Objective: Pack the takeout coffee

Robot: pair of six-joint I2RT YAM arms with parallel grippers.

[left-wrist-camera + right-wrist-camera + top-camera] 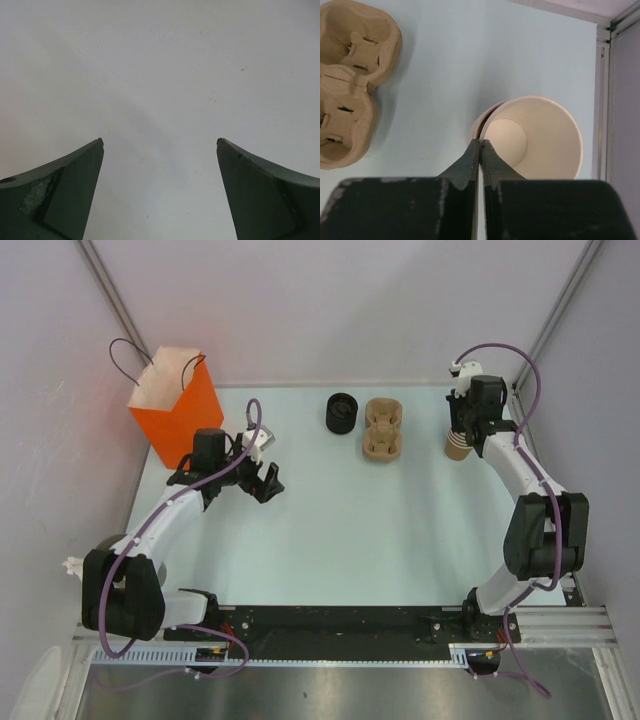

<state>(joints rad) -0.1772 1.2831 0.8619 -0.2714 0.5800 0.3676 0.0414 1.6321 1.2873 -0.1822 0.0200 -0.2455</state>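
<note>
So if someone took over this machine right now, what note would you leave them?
Left gripper: open, empty, over bare table.
Right gripper: shut on the rim of the top paper cup of the cup stack, far right.
Black lid and cup carrier: far middle, untouched.
Orange bag: far left, open.
Done: cup gripped.
Left: lift it off the stack, lid it, then probably pack it in carrier or bag.
</note>
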